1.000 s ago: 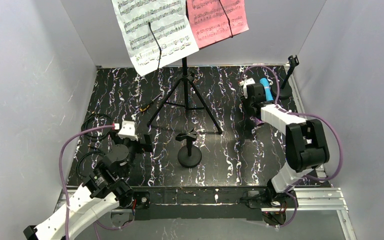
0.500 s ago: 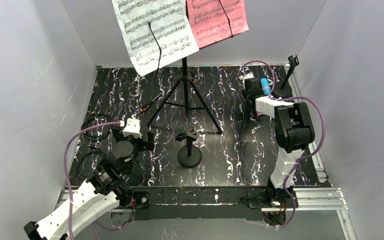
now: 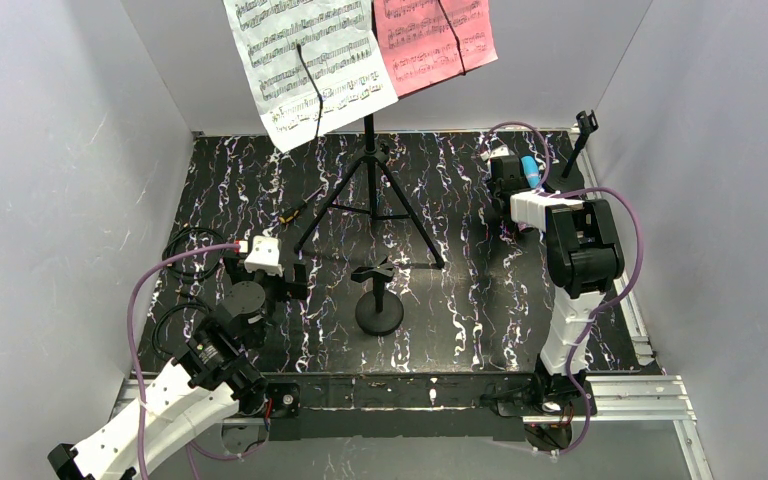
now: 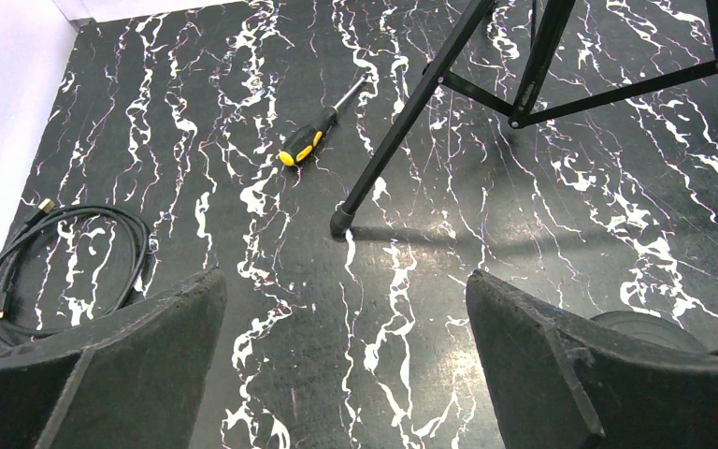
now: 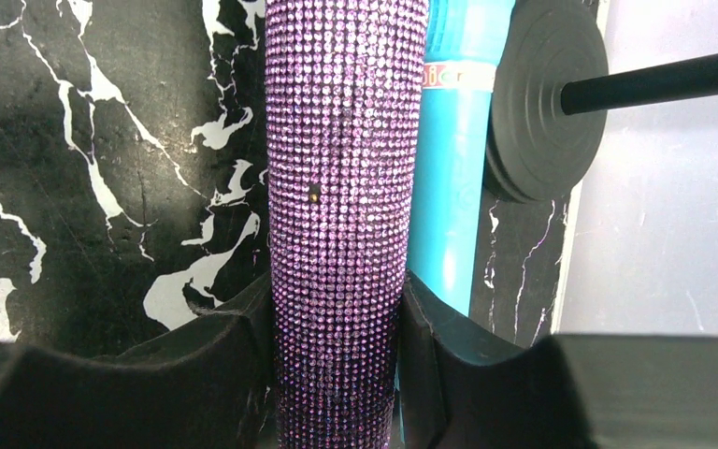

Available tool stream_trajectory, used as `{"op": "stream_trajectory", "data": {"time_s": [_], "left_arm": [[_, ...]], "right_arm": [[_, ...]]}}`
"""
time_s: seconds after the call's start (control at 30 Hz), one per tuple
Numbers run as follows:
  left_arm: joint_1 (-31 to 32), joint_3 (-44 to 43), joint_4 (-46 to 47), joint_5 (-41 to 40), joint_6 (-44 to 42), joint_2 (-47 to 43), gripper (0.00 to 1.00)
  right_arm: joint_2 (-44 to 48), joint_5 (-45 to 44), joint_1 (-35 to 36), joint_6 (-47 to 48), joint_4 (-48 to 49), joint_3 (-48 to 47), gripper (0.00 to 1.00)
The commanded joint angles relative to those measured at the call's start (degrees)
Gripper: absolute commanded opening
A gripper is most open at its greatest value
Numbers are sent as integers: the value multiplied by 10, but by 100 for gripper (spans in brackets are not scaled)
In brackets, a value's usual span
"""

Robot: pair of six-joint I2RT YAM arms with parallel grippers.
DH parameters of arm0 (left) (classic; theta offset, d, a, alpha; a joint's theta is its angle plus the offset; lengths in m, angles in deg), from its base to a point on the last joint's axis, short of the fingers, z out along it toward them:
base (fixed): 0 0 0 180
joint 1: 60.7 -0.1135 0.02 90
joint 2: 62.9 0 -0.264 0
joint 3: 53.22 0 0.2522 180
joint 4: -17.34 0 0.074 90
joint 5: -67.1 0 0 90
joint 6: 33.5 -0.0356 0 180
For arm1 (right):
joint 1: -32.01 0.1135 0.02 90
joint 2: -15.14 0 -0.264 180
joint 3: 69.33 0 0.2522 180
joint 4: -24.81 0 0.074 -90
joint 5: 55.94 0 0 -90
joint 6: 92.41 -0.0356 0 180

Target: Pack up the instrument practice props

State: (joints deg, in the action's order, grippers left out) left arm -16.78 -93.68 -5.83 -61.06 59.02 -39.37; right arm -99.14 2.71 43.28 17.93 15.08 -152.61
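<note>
The purple glitter microphone (image 5: 341, 187) is pinched between the two black fingers of my right gripper (image 5: 337, 318), which press on either side of its sparkly handle. In the right wrist view the handle runs straight up the middle. I cannot tell whether it rests on the table or is raised off it. Just beside it on the right, touching it, lies the blue microphone (image 5: 458, 187), and beyond that is the round black base of a mic holder (image 5: 533, 103), whose thin rod points off to the right, close to the grey wall. From above, this group sits in the far right corner of the black, white-veined table (image 3: 460, 290), with my right arm reaching out to it. My left gripper (image 4: 344, 281) is spread wide with nothing between its fingers, well above the near left part of the table. Ahead of it lies a yellow and black screwdriver (image 4: 323, 126), to its left a coiled black cable (image 4: 65, 253), and to its right the round base of a second mic holder (image 4: 650, 327), which stands near the table's middle. Behind that, a tall black tripod (image 3: 368, 180) holds a white music sheet (image 3: 310, 60) and a pink music sheet (image 3: 435, 40) side by side.
</note>
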Motion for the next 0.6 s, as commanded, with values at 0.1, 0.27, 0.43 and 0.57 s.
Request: {"op": "stream_trajectory", "data": {"time_s": [0.1, 0.27, 0.43, 0.57], "left_arm": [[-4, -6, 8, -9, -3, -2, 98], [-3, -6, 8, -9, -2, -2, 98], [-4, -7, 8, -9, -2, -3, 98], [-3, -7, 8, -8, -2, -3, 98]], "right_arm": [[2, -22, -2, 14, 45, -34, 44], [1, -16, -2, 16, 36, -40, 49], [-5, -17, -2, 19, 33, -41, 49], [-13, -16, -3, 23, 29, -44, 50]]}}
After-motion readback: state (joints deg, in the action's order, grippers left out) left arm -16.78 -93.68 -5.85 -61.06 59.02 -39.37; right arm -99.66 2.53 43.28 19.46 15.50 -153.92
